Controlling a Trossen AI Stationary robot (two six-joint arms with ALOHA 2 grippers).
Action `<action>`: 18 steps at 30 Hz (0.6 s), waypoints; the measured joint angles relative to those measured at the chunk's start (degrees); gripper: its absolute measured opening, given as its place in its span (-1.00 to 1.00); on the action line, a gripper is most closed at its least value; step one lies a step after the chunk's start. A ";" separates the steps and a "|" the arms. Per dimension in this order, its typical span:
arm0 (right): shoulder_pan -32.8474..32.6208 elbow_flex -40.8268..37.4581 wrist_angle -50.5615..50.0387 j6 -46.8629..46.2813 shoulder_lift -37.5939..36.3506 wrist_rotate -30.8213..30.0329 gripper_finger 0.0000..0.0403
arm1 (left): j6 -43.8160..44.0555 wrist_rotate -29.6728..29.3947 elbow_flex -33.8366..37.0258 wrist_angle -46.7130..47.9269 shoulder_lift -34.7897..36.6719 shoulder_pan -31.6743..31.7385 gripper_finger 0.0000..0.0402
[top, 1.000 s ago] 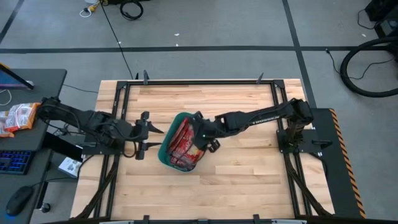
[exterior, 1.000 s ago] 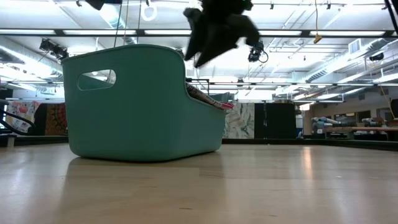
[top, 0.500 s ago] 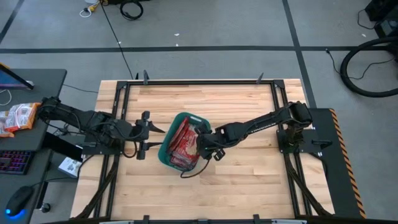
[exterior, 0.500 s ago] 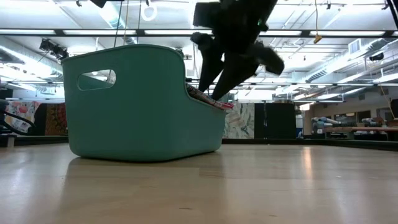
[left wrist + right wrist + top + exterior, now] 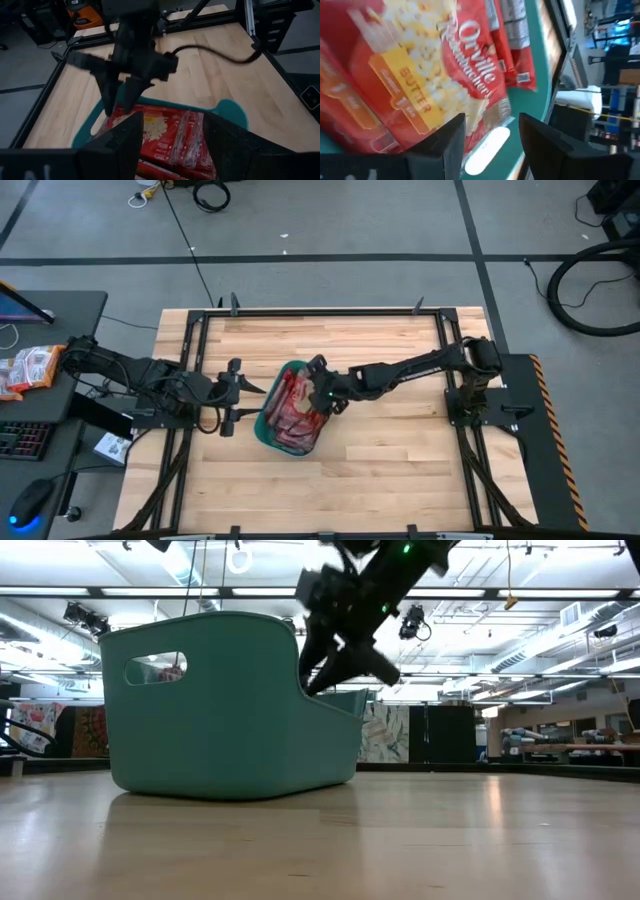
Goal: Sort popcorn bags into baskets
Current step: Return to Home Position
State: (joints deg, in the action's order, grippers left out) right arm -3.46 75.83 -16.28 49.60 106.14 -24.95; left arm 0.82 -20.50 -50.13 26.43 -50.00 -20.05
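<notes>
The teal bin (image 5: 266, 423) stands on the wood table a little left of centre and shows large in the low view (image 5: 220, 720). Several red popcorn bags (image 5: 288, 412) lie inside it, and their cream-yellow labels fill the right wrist view (image 5: 420, 75). My right gripper (image 5: 316, 392) is open over the bin's far right part. Its fingers point down into the bin among the bags (image 5: 170, 135). My left gripper (image 5: 246, 395) is open and empty, just left of the bin. My right gripper (image 5: 119, 102) reaches into the bin from above, slanting from the table's right. Its open fingers (image 5: 445, 145) stand close over the top bag (image 5: 470, 85). I cannot tell whether the tips touch it.
Bare wood lies on the near, far and right sides of the bin. A black frame rail (image 5: 320, 311) runs round the table. A desk at the left holds more red packets (image 5: 25, 370) and a keyboard (image 5: 22, 440).
My right gripper dipped toward the bin's near right corner, then came back toward the far edge over the bags. A bag that stuck out over the bin's rim now lies inside, below the rim.
</notes>
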 joint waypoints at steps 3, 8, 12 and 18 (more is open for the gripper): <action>-1.34 0.00 -0.93 -0.19 -1.35 -1.76 -0.07 | -0.01 -0.01 -0.01 0.00 0.00 0.00 0.03; -4.30 -0.02 -2.76 -5.34 -4.61 -7.90 -0.07 | -1.86 -0.29 -0.02 -0.12 -0.21 0.00 0.03; -6.78 0.00 -5.41 -16.53 -8.71 -10.70 -0.07 | -2.64 -0.45 -0.02 -1.15 -0.31 0.00 0.03; -8.22 -0.23 -17.29 -35.83 -16.69 -11.30 -0.08 | -2.99 -1.90 -0.02 -2.46 -0.31 -0.02 0.03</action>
State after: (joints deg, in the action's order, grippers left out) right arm -11.69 75.60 -33.57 13.76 89.46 -36.24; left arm -2.17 -22.40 -50.15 23.96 -50.30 -20.08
